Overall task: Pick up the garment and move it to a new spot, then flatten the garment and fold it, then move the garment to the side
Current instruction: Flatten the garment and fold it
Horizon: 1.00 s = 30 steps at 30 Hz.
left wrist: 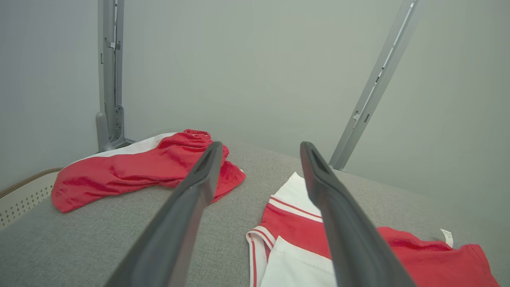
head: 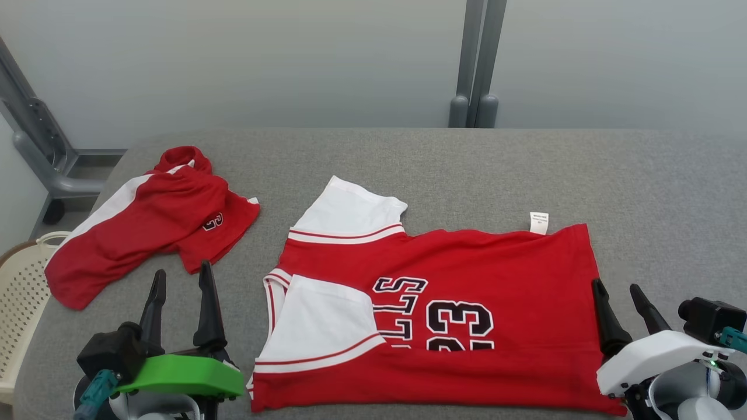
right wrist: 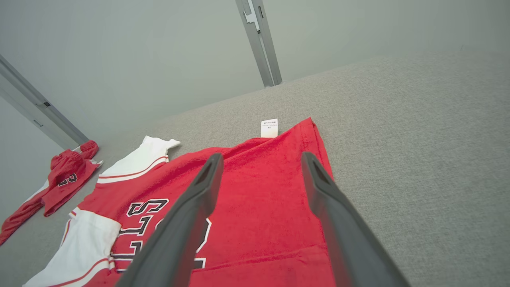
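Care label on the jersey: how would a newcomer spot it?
On the grey table, a red number 23 jersey lies flat. At its far edge, near the right corner, a white care label pokes out; unlike the white sleeves, it is tiny, with printed text.

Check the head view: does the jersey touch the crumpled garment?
No, the jersey and crumpled garment lie apart, with grey table between them.

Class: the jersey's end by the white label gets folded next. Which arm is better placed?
Right: the right pincer is open at that edge of the jersey; the left pincer sits beside the other garment.
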### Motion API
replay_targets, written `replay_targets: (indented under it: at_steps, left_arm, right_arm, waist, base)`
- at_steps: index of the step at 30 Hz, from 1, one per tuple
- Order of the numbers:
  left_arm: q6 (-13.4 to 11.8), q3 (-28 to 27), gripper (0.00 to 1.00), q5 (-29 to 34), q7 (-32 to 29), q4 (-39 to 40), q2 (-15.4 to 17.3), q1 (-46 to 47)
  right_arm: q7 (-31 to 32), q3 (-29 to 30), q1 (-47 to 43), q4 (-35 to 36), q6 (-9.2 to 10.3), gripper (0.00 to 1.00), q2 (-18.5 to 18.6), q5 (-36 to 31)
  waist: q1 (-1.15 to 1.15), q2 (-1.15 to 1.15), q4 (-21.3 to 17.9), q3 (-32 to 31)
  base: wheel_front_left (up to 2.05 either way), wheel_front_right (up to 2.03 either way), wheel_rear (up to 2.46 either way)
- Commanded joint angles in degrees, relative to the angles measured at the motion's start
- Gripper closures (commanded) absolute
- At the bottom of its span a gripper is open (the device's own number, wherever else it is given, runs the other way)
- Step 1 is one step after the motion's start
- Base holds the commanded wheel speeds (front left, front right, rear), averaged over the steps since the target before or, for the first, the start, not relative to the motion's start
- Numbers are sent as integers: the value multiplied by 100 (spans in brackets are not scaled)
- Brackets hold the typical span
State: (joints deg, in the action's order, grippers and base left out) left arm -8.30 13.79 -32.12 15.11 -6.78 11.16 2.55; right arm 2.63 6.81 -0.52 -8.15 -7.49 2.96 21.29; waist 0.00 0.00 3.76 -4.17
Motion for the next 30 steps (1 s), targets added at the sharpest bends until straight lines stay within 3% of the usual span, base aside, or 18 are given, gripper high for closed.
replay_targets:
  at_steps: [1, 9, 19, 30]
  left_arm:
    - [81, -79, 0, 93, 6, 26, -56, -97]
    - [488, -33, 0, 917, 7, -228, 12, -341]
    - [475, 95, 0, 1289, 8, -659, 77, -718]
    - [582, -69, 0, 1286, 8, -682, -6, -1061]
  right_arm:
    - [-119, -24, 93, -42, 0, 0, 3, -32]
    - [-838, -497, 114, -266, 0, 0, -1, -191]
    - [-1492, -659, -145, -392, 0, 0, 1, -906]
    - [-1640, -711, -324, -629, 0, 0, 0, -1110]
  waist:
    - [0, 0, 52, -78]
    - [0, 0, 31, -253]
    - [0, 0, -39, -436]
    - [0, 0, -102, -516]
  base:
    - [0, 0, 0]
    - [0, 0, 0]
    - [0, 0, 0]
    - [0, 0, 0]
